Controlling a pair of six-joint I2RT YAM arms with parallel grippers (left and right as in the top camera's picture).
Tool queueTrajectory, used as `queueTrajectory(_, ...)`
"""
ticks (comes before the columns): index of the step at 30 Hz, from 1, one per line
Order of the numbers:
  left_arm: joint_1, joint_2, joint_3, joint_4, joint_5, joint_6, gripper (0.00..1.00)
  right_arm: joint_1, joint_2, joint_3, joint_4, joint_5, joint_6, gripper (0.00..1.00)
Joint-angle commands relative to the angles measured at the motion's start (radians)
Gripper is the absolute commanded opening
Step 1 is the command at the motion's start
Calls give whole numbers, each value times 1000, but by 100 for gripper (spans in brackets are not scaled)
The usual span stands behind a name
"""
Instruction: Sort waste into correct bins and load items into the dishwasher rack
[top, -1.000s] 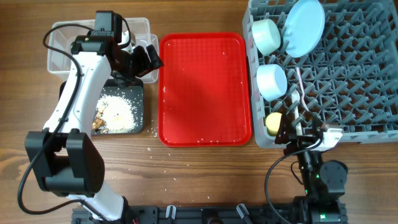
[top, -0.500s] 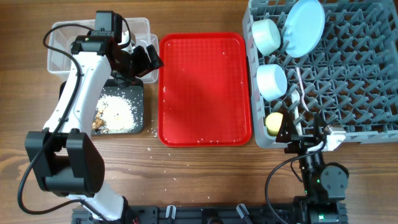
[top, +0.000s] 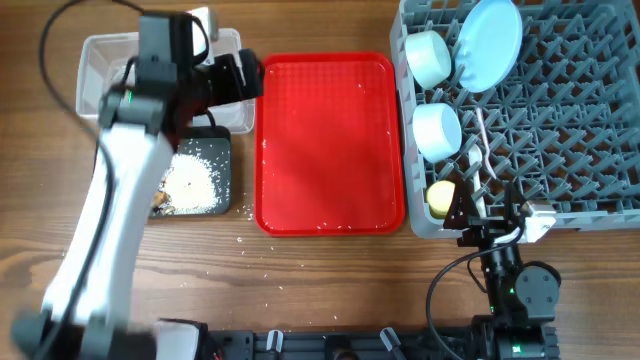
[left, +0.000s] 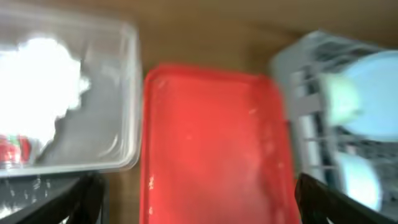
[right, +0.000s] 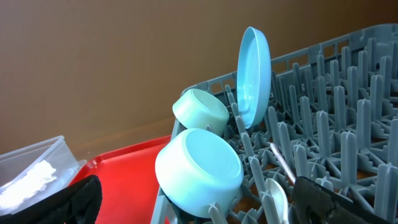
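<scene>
My left gripper (top: 238, 80) hangs open and empty over the right edge of the clear tub (top: 95, 45), next to the red tray; its view is blurred, with the jaws (left: 199, 208) wide apart. The tub (left: 121, 93) holds the white napkin (left: 43, 68) and a red wrapper scrap (left: 11, 152). Beige crumbs (top: 192, 180) lie in the black tray (top: 228, 195). The grey rack (top: 570, 120) holds the blue plate (top: 488, 42), mint bowl (top: 430, 57), blue bowl (top: 437, 130), yellow cup (top: 439, 197) and white cutlery (top: 480, 150). My right gripper (top: 495, 215) is open and empty at the rack's front edge.
The flat red serving tray (top: 330, 140) lies between the bins and the rack, with a few crumbs on it. Loose crumbs (top: 245, 240) dot the wooden table in front of it. In the right wrist view the blue bowl (right: 199, 171) and spoon (right: 277, 193) are close to the jaws.
My left arm has swung and lifted, blurred by motion, and its gripper has shifted slightly up toward the tub's right edge. The right arm has not moved.
</scene>
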Motion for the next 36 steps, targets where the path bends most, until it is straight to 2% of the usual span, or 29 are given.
queueTrajectory(1, 5, -235, -192, 124, -57, 57, 100, -3, -6, -8, 5, 13, 8, 100)
queueTrajectory(7, 101, -702, -715, 407, -41, 54, 100, -3, -6, -8, 5, 13, 8, 100)
queueTrajectory(13, 148, -1057, -1069, 549, -26, 56, 100, -3, -6, -8, 5, 13, 8, 100)
queueTrajectory(18, 163, -1276, -1282, 644, -23, 53, 100, -3, -6, -8, 5, 13, 7, 100)
queueTrajectory(27, 193, -1485, -1443, 641, -11, 53, 100, -3, -6, -8, 5, 13, 7, 100)
queueTrajectory(36, 196, -1487, -1443, 631, -8, 54, 100, -3, -6, -8, 5, 13, 7, 100)
